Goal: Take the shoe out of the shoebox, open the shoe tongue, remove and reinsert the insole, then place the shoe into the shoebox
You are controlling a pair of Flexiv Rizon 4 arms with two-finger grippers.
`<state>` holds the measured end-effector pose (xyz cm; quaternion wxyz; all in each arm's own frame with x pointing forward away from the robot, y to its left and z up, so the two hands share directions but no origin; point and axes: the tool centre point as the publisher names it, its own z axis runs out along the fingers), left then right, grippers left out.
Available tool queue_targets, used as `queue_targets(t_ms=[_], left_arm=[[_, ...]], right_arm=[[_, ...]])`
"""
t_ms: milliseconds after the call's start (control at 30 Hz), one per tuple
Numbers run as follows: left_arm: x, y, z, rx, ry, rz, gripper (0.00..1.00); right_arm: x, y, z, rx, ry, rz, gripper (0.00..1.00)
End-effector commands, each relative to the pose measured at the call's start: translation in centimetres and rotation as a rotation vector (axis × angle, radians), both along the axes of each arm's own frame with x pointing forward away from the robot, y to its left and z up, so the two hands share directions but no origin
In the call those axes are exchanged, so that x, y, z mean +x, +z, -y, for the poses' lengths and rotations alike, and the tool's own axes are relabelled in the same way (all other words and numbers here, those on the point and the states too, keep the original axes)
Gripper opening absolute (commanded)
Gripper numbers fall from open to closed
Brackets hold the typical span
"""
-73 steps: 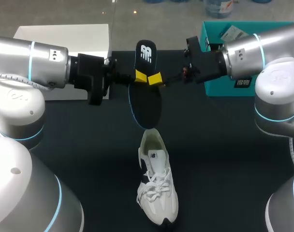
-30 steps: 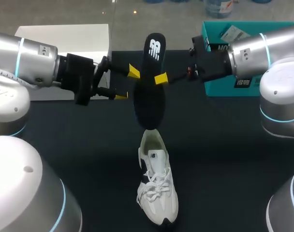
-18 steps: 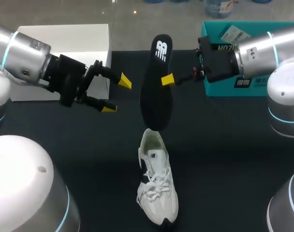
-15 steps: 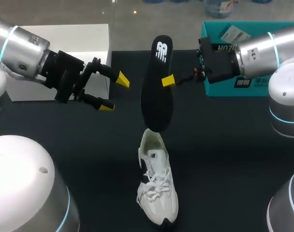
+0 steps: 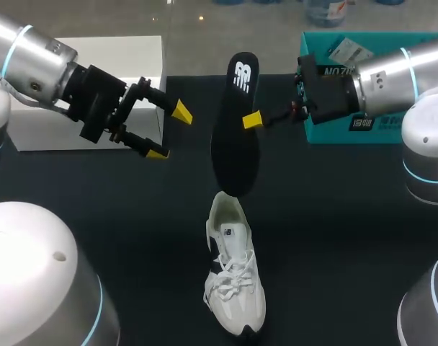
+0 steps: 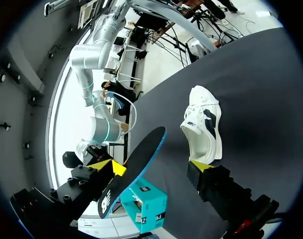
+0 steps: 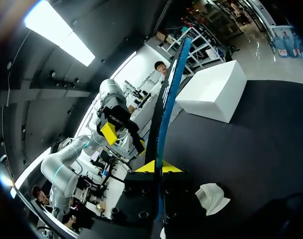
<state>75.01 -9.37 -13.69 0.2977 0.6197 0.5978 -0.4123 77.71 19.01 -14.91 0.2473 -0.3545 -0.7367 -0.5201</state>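
Observation:
A black insole (image 5: 235, 130) hangs upright over the heel of the white shoe (image 5: 233, 277), which lies on the dark table. My right gripper (image 5: 252, 120) is shut on the insole's edge from the right; in its wrist view the insole (image 7: 166, 109) rises edge-on from between the yellow tips (image 7: 156, 167). My left gripper (image 5: 168, 132) stands open and empty to the left of the insole, apart from it. The left wrist view has the insole (image 6: 134, 172) and the shoe (image 6: 204, 127) ahead of the open fingers. The teal shoebox (image 5: 320, 133) stands at the back right.
A white box (image 5: 96, 54) stands at the back left, behind my left arm. The right arm crosses in front of the teal shoebox. Bare dark tabletop (image 5: 349, 238) lies on both sides of the shoe.
My left gripper has let go of the insole, opened wide and drawn back to the left. The right gripper keeps the insole and has shifted it slightly right.

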Motion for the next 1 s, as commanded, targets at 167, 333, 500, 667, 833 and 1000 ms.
queue_targets(t_ms=[167, 333, 500, 667, 833, 1000], left_arm=[[-0.1, 0.0, 0.0, 0.002, 0.0, 0.002, 1.0], [-0.1, 0.0, 0.0, 0.002, 0.0, 0.002, 1.0], [-0.1, 0.0, 0.0, 0.002, 0.0, 0.002, 1.0], [-0.1, 0.0, 0.0, 0.002, 0.0, 0.002, 1.0], [0.1, -0.3, -2.1, 0.056, 0.049, -0.014, 1.0], [0.3, -0.9, -4.6, 0.093, 0.127, -0.09, 1.0]], right_arm=[[0.0, 0.0, 0.0, -0.002, -0.001, 0.0, 0.0], [0.0, 0.0, 0.0, -0.002, -0.001, 0.0, 0.0], [0.0, 0.0, 0.0, -0.002, -0.001, 0.0, 0.0], [0.0, 0.0, 0.0, -0.002, -0.001, 0.0, 0.0], [0.0, 0.0, 0.0, -0.002, -0.001, 0.0, 0.0], [0.0, 0.0, 0.0, -0.002, -0.001, 0.0, 0.0]])
